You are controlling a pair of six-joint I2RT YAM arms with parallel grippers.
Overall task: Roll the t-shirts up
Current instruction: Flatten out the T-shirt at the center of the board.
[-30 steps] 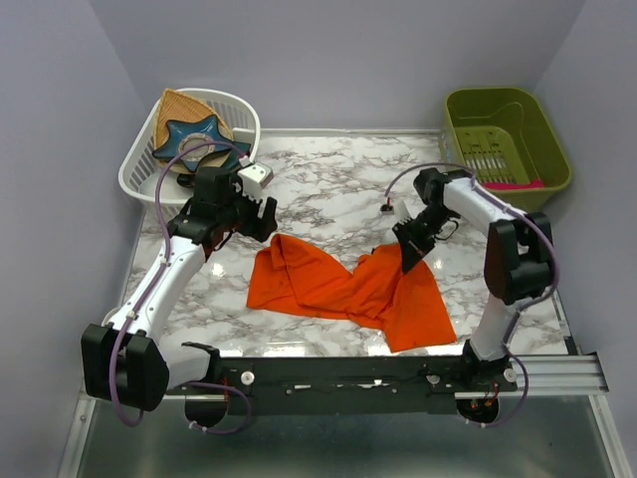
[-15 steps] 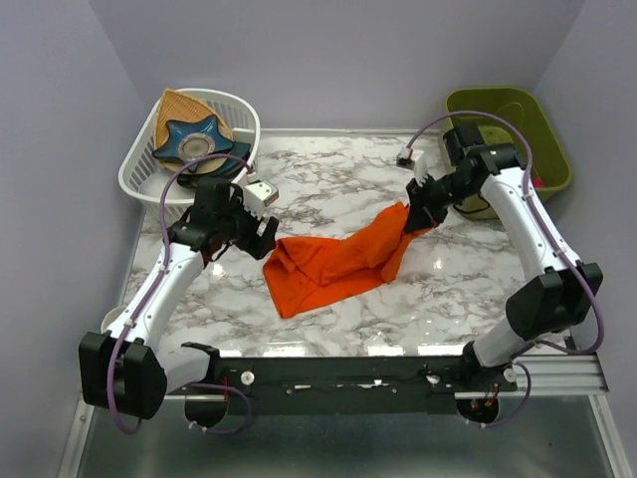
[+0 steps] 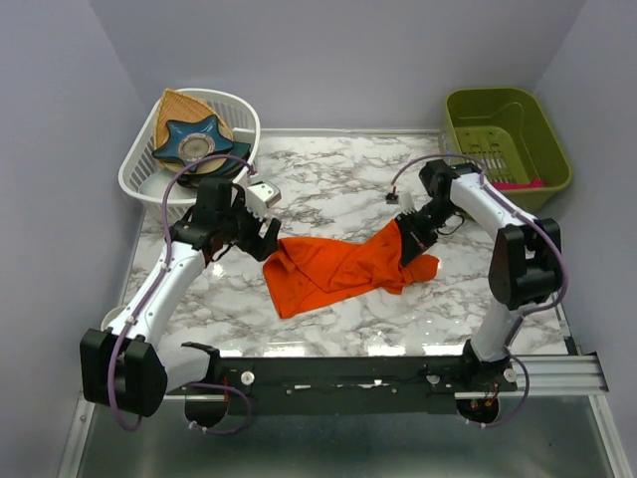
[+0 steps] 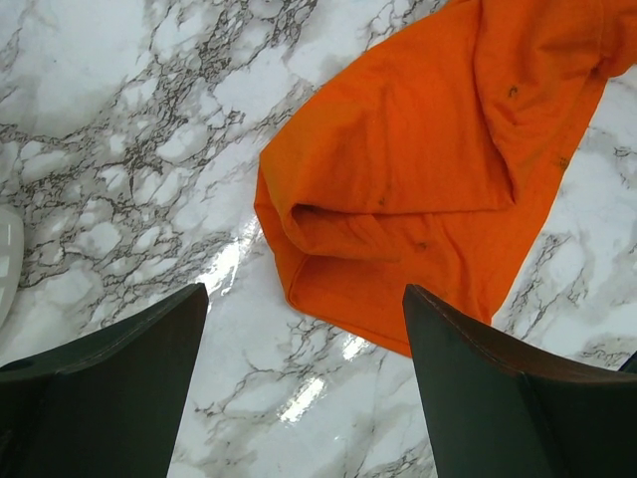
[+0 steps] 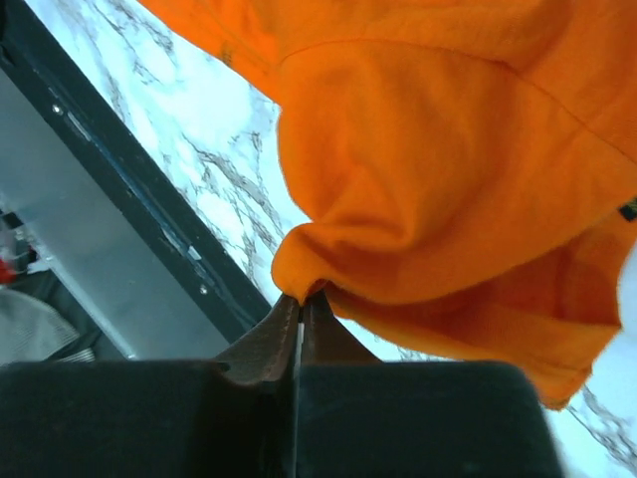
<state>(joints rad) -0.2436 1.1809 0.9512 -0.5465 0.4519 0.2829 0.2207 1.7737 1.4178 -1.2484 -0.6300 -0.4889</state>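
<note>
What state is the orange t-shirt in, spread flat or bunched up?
Bunched up: the t-shirt lies crumpled in folds, one end pinched in the shut right tool.

Bright orange t-shirt [image 3: 343,269], plain, a few small dark specks. The bench [image 3: 328,189] is white marble with grey veining. Upper left: white basket [image 3: 134,174], tan woven piece [image 3: 179,103], blue star shape [image 3: 191,137]. Upper right: olive-green bin [image 3: 557,159], pink item [image 3: 518,184]. My left fingers [image 4: 100,398] are dark, near black.
</note>
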